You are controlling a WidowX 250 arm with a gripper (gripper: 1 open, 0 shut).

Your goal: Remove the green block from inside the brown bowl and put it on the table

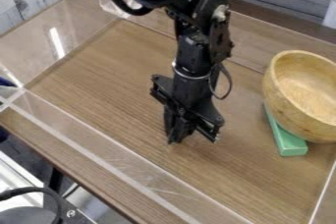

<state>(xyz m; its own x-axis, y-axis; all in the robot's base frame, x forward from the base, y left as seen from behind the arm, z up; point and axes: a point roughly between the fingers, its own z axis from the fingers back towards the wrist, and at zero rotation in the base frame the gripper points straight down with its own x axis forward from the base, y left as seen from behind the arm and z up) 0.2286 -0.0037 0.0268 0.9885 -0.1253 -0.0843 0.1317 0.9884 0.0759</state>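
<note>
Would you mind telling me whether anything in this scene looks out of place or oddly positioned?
Yes: the small flat green block lies on the wood-grain table, partly tucked under the large light-brown wooden bowl, not inside it. Nothing looks spilled or damaged.

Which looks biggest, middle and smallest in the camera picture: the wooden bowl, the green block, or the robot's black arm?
1. Robot arm, biggest.
2. Brown bowl, middle, though the picture's right edge cuts it off.
3. Green block, smallest; the bowl partly hides it.
</note>
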